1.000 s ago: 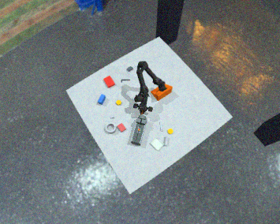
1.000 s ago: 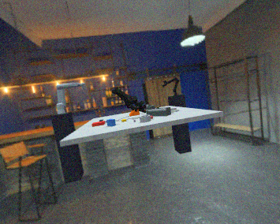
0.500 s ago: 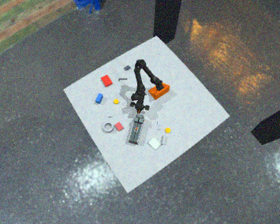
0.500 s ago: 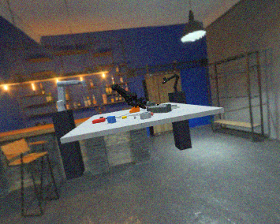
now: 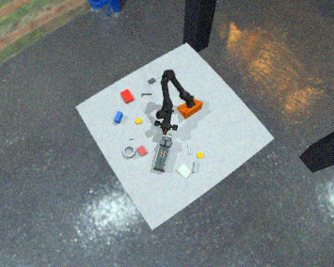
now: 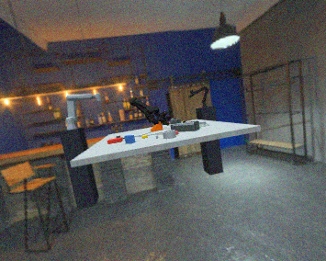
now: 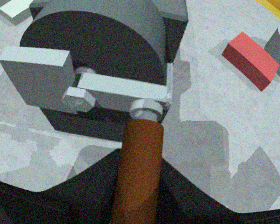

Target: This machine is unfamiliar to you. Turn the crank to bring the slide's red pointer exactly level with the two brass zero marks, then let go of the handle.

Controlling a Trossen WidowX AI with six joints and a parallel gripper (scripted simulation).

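The machine (image 5: 161, 160) (image 6: 185, 126) is a long dark grey body on the table. In the wrist view its round dark housing (image 7: 106, 47) faces me, with a hexagonal bolt (image 7: 79, 100) at the front and a flat grey plate (image 7: 38, 77) at the left. The light grey crank arm (image 7: 123, 89) points to the right, with the brown handle (image 7: 142, 175) at its end. My gripper (image 5: 166, 131) (image 7: 136, 159) is shut on the handle. A tiny red spot on the slide shows in the top view; the brass marks and their level with the pointer cannot be made out.
A small red block (image 5: 142, 150) (image 7: 251, 60) and a grey ring (image 5: 129, 151) (image 6: 170, 134) lie beside the machine. A pale square (image 5: 183, 171) and a yellow disc (image 5: 200, 155) lie on its other side. Farther off are a red block (image 5: 127, 96), a blue block (image 5: 118, 117) and an orange block (image 5: 190, 109).
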